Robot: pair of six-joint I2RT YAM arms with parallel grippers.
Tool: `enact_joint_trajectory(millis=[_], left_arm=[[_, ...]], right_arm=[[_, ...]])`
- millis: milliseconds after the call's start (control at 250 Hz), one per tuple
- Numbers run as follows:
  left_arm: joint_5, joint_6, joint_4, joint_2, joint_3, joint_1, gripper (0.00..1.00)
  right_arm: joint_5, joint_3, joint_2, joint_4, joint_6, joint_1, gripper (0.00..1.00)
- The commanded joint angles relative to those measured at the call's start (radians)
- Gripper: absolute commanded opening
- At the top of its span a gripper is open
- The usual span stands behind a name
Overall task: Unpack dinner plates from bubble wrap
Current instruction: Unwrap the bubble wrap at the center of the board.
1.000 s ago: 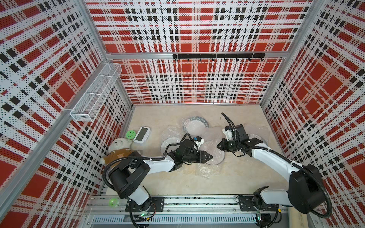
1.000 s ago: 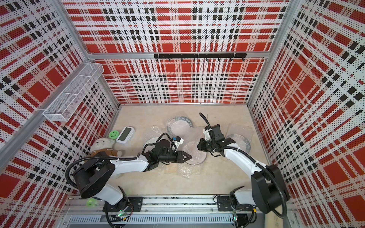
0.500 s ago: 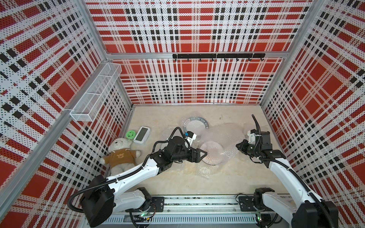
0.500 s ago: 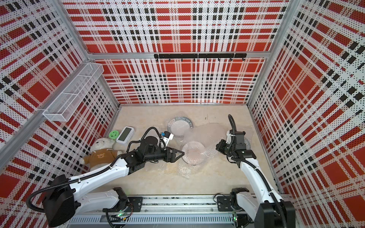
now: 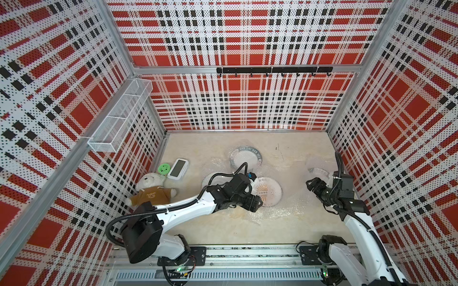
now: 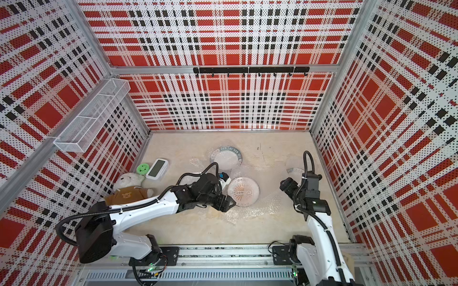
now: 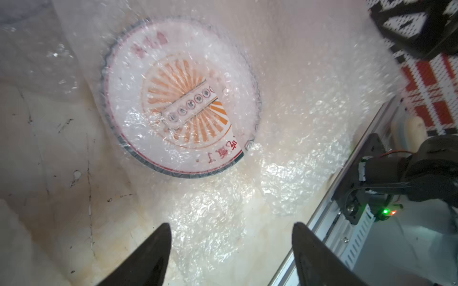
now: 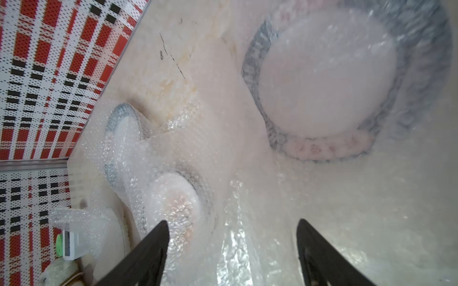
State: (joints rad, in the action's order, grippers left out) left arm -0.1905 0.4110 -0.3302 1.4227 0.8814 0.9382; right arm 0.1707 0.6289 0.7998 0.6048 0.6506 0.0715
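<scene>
Both claws hang empty. The left claw (image 7: 230,224) stands wide open, low over the bubble wrap (image 7: 297,118) just beside the middle plate (image 5: 268,192), with nothing between its jaws. I take it that it hovers over the loose margin because the film can be pinched there without catching china. The wrap lies draped across that plate with the orange sunburst showing through, and only one edge of the plate looks bare.

The right claw (image 8: 231,221) is wide open too and holds nothing. It sits near the right-hand plate (image 5: 319,171), which lies under cloudy film by the right wall. The back plate (image 5: 246,157) lies flat further off and seems filmed over as well. To my eye no plate is fully free, so the unwrapping is midway at best.
</scene>
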Motion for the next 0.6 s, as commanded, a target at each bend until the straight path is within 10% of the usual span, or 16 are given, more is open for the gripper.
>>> enact_joint_trajectory(millis=[0,260,396,596], left_arm=[[0.081,-0.045,-0.070,0.042,0.023,0.041,0.80],[0.042,0.023,0.013,0.088,-0.026,0.048,0.80],[0.003,0.062,0.080,0.114,-0.053,0.042,0.74],[-0.008,0.096,0.145,0.163,-0.079,0.031,0.67]], right_arm=[[-0.140,0.088,-0.057,0.070,-0.076,-0.056,0.87],[-0.298,0.254,0.176,0.159,-0.162,-0.483,0.95],[-0.083,0.212,0.374,0.000,-0.141,-0.523,0.92],[-0.150,0.195,0.527,-0.085,-0.117,-0.577,0.91]])
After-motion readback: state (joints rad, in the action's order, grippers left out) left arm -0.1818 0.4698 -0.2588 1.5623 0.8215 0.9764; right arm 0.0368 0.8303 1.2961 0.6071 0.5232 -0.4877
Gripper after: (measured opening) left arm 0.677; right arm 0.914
